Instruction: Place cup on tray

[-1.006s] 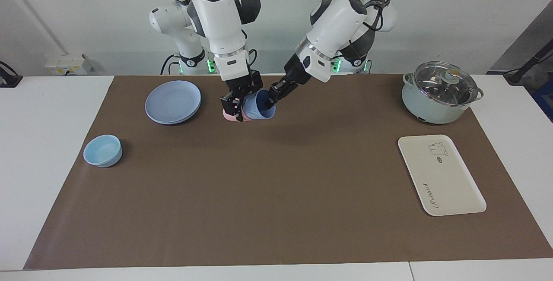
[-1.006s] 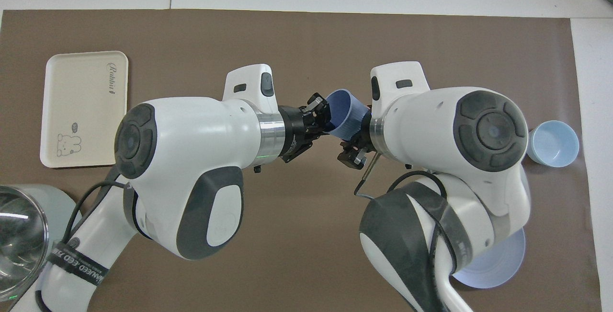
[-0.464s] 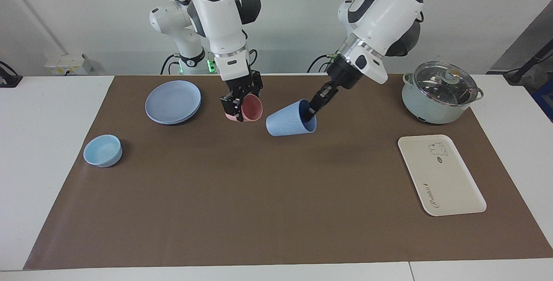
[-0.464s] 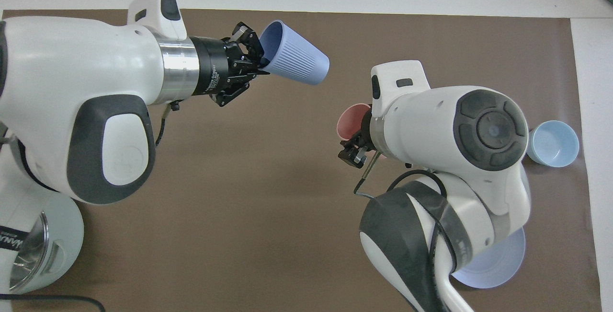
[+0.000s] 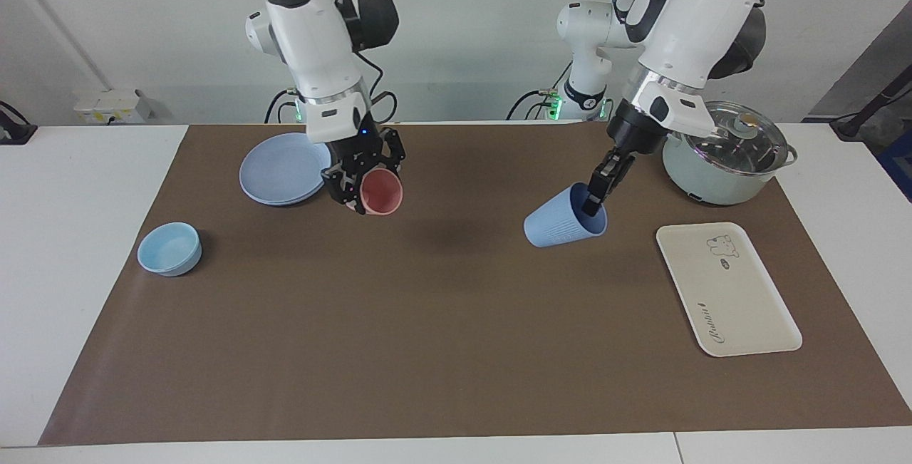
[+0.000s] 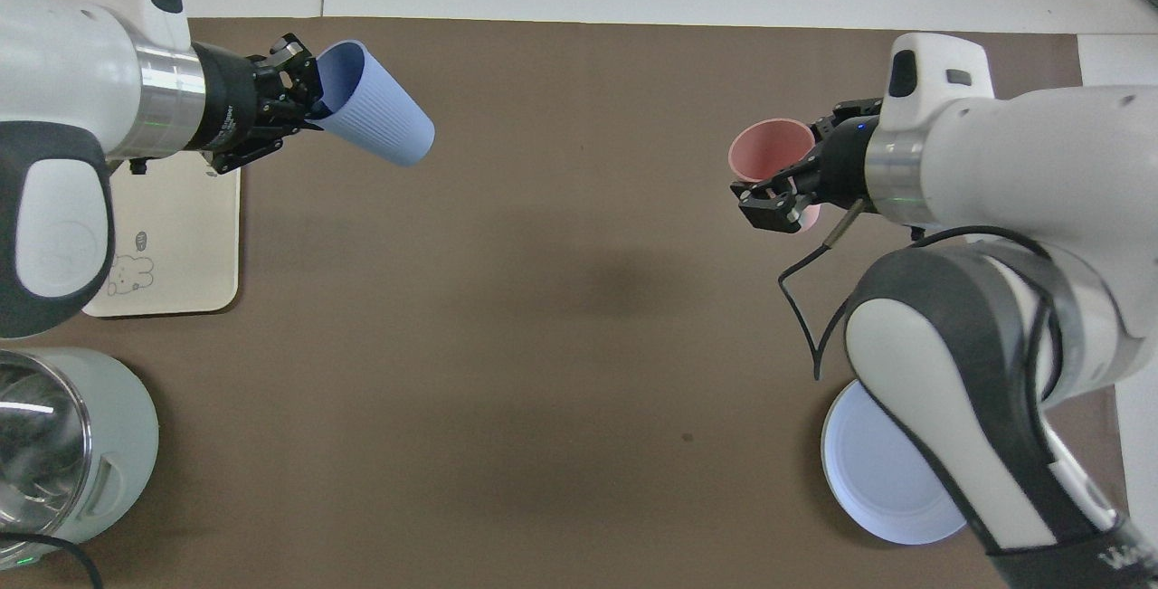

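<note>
The periwinkle-blue ribbed cup (image 5: 563, 220) hangs tilted in the air, its mouth toward the left arm. My left gripper (image 5: 593, 202) is shut on its rim, one finger inside the mouth. It is over the brown mat, beside the cream tray (image 5: 727, 293), toward the table's middle. In the overhead view the cup (image 6: 380, 118) and left gripper (image 6: 309, 105) sit just past the tray's (image 6: 194, 227) edge. My right gripper (image 5: 356, 192) is shut on the pink tumbler (image 5: 381, 193), held over the mat beside the plates; both also show in the overhead view, gripper (image 6: 785, 193) and tumbler (image 6: 769, 147).
A pale green pot with a glass lid (image 5: 727, 154) stands nearer to the robots than the tray. Stacked round blue plates (image 5: 285, 168) and a low light-blue bowl (image 5: 169, 249) lie toward the right arm's end. The brown mat (image 5: 456, 321) covers the table.
My left gripper pulled the blue cup out of the pink tumbler and carried it toward the tray. My right gripper moved the pink tumbler toward the plates.
</note>
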Action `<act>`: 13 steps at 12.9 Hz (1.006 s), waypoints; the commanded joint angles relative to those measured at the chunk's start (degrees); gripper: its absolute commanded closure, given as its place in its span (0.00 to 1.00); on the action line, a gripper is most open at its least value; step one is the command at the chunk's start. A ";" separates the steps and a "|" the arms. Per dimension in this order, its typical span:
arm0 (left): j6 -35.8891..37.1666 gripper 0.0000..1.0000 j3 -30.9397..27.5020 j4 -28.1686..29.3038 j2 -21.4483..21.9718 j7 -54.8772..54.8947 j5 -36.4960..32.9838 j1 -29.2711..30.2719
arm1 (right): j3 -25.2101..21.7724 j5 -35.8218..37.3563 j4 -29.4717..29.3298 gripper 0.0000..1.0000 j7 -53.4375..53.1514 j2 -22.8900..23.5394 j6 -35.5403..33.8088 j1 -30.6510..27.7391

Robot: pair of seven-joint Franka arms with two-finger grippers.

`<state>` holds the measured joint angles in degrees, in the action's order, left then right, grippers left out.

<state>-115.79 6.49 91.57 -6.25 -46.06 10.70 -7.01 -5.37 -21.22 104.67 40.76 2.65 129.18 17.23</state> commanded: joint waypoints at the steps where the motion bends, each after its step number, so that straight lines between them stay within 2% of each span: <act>1: 1.19 1.00 0.37 7.27 4.39 13.75 -1.12 6.90 | 0.54 -13.44 3.34 1.00 15.77 0.15 4.40 -7.45; 3: -1.27 1.00 0.37 13.96 7.29 26.92 -1.04 12.78 | 0.54 -27.30 5.28 1.00 31.40 3.57 8.18 -11.40; 4: -2.15 1.00 0.37 15.81 8.09 32.29 -1.04 15.60 | 0.54 -37.74 5.28 1.00 39.32 5.94 8.45 -13.34; 5: -3.03 1.00 0.45 16.70 8.09 35.83 -1.04 18.15 | 0.45 -45.15 5.02 1.00 44.88 7.61 7.76 -15.19; 7: -6.80 1.00 0.45 18.19 7.13 40.85 -1.04 21.33 | 0.54 -47.76 5.11 1.00 55.70 10.17 5.75 -18.36; 10: -14.09 1.00 0.37 18.82 2.84 45.43 -1.04 25.19 | 0.54 -54.87 5.20 1.00 69.24 14.73 -0.39 -23.71; 12: -20.40 1.00 0.28 18.90 -0.67 45.79 -1.04 25.82 | 0.54 -63.74 4.67 1.00 79.43 19.48 -4.97 -26.01; 13: -23.57 1.00 0.28 18.91 -2.17 45.79 -1.04 26.60 | 0.54 -64.47 4.84 1.00 82.18 20.63 -5.25 -26.19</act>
<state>-133.79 6.10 110.17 -5.85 -0.94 10.41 18.20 -5.68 -82.16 110.37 117.03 20.14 125.66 -7.60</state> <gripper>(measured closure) 0.943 0.141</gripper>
